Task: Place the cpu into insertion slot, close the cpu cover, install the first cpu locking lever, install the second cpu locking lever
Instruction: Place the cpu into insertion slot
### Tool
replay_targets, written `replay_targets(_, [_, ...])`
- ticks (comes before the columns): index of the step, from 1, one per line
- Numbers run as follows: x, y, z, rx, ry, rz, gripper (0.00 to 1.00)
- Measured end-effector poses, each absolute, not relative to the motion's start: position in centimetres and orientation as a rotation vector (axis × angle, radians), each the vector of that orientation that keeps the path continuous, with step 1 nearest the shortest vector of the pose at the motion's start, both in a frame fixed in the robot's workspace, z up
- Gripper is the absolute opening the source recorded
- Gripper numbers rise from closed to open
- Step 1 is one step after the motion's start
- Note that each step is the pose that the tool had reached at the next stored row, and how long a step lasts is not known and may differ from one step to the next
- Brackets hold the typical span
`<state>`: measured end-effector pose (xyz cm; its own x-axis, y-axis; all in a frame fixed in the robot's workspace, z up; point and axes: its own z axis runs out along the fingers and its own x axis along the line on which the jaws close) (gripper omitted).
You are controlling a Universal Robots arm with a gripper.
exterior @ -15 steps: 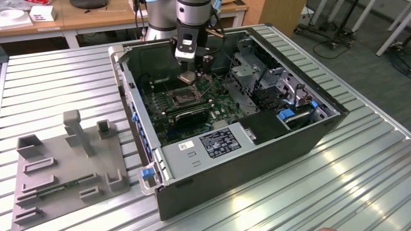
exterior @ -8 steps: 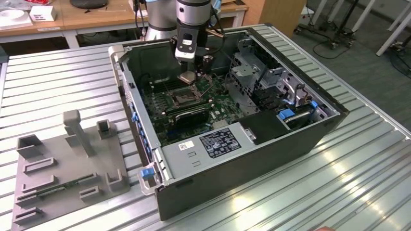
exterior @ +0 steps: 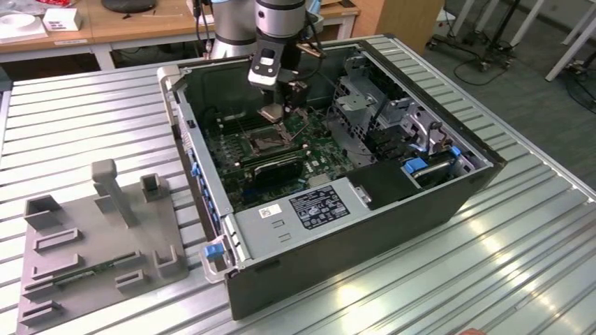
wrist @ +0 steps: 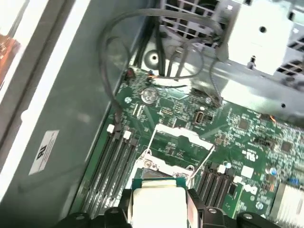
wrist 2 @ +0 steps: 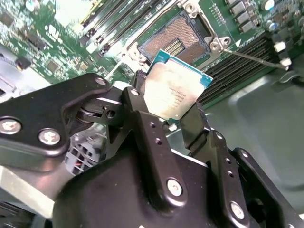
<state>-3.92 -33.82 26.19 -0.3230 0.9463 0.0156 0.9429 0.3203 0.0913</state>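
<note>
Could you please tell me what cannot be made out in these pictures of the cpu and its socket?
- The cpu: its underside faces away in both wrist views, and the gripper, shut on it, hides one edge.
- The insertion slot: in the first wrist view the held cpu covers its near part; in the exterior view its contacts are too small to see.
- The motherboard: cut off by the picture edges in both wrist views.

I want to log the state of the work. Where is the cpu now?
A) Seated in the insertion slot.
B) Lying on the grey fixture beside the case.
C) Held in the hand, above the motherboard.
C: in the second wrist view the hand grips the cpu by its edges, and the insertion slot beyond it lies open with its contacts bare.
</note>
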Motion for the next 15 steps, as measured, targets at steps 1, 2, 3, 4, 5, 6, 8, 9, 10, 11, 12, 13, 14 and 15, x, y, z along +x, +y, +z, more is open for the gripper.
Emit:
replay_targets(1, [-3.92,-33.82,26.16,1.826,2.502,0.129,0.54])
replay_targets(2, [-3.92,-33.82,26.13,1.850,2.484,0.128,0.54])
replay_targets(3, [-3.92,-33.82,26.11,1.871,2.466,0.128,0.54])
replay_targets(4, [-3.92,-33.82,26.08,1.892,2.450,0.127,0.54])
replay_targets(5, [-3.92,-33.82,26.06,1.914,2.432,0.126,0.54])
replay_targets(6, [-3.92,-33.82,26.03,1.935,2.414,0.126,0.54])
replay_targets(8, [-3.92,-33.82,25.98,1.979,2.376,0.124,0.54])
replay_targets(9, [-3.92,-33.82,25.95,2.000,2.358,0.124,0.54])
replay_targets(10, [-3.92,-33.82,25.93,2.021,2.339,0.123,0.54])
replay_targets(11, [-3.92,-33.82,25.90,2.041,2.320,0.122,0.54])
replay_targets(12, [-3.92,-33.82,25.87,2.062,2.301,0.121,0.54])
replay_targets(13, [-3.92,-33.82,25.85,2.082,2.282,0.121,0.54])
replay_targets(14, [-3.92,-33.82,25.82,2.102,2.263,0.120,0.54])
replay_targets(15, [-3.92,-33.82,25.79,2.123,2.242,0.119,0.54])
